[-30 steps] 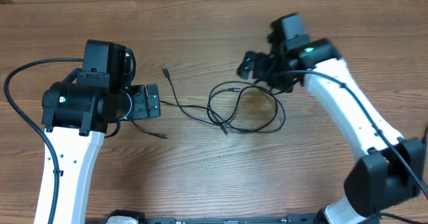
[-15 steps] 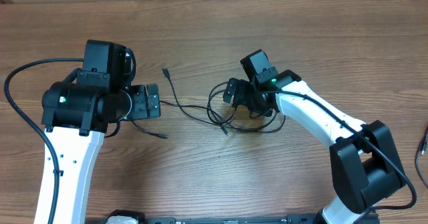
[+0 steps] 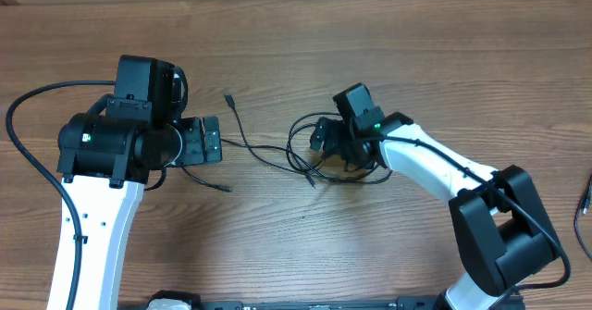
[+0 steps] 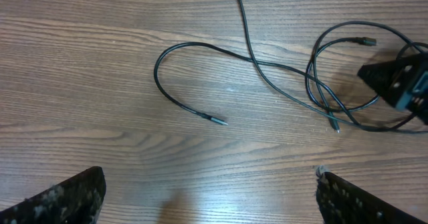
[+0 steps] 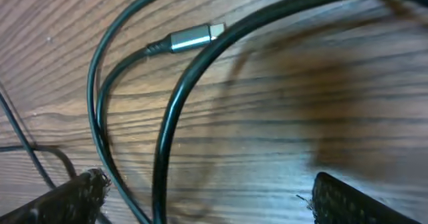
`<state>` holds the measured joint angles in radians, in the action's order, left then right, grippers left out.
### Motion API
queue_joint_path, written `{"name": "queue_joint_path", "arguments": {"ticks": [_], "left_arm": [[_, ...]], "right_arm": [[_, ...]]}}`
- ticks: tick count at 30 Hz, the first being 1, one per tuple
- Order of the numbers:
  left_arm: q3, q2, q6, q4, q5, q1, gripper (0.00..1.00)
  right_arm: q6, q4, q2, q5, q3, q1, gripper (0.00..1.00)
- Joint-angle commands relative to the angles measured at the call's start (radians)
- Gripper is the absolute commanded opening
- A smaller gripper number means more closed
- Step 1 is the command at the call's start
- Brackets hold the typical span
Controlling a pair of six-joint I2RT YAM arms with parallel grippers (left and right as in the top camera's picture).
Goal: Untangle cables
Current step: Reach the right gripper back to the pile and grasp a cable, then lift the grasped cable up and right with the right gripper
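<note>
The cables lie bunched in several overlapping loops on the wooden surface, near the middle of the scene. One cord leaves the loops to the left and bends toward the far side, ending in a small dark plug. Another cord sweeps left in a curl and comes back to a thin tip on the near side.

The right end effector sits low over the left part of the loops. It is released, with its fingers spread wide and nothing held. In the right wrist view a black cord runs along the surface between them. Whether either finger touches the cord cannot be told. A silver-tipped plug lies just beyond, beside two more strands.

The left end effector is also released and empty, its fingers far apart at the bottom corners of the left wrist view. It sits left of the loops and well apart from them. The curled cord and its thin tip lie on the surface ahead of it, not touching it.
</note>
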<state>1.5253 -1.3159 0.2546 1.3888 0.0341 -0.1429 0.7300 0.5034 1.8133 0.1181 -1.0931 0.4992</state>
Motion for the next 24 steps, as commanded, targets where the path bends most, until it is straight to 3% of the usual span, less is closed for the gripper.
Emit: {"name": "queue_joint_path", "arguments": {"ticks": [1,4,5,7,8,10,16,24], "left_arm": [[0.014,0.011,-0.012,-0.001,-0.005,-0.002,1.00],[0.014,0.011,-0.012,-0.001,-0.005,-0.002,1.00],[0.014,0.011,-0.012,-0.001,-0.005,-0.002,1.00],[0.014,0.011,-0.012,-0.001,-0.005,-0.002,1.00],[0.014,0.011,-0.012,-0.001,-0.005,-0.002,1.00],[0.014,0.011,-0.012,-0.001,-0.005,-0.002,1.00],[0.014,0.011,-0.011,-0.001,-0.005,-0.002,1.00],[0.014,0.011,-0.012,-0.001,-0.005,-0.002,1.00]], "right_arm": [[0.003,-0.062,0.001,-0.013,0.046,0.020,0.96],[0.003,-0.078,0.001,-0.013,0.047,0.021,0.94],[0.003,-0.081,0.001,-0.013,0.047,0.021,0.88],[0.003,-0.084,0.001,-0.013,0.047,0.022,0.62],[0.003,-0.084,0.001,-0.013,0.047,0.022,0.29],[0.001,-0.085,0.001,-0.013,0.047,0.022,0.04],[-0.058,-0.064,0.000,-0.013,0.010,0.018,0.04],[-0.217,0.195,-0.067,-0.045,-0.303,0.014,0.04]]}}
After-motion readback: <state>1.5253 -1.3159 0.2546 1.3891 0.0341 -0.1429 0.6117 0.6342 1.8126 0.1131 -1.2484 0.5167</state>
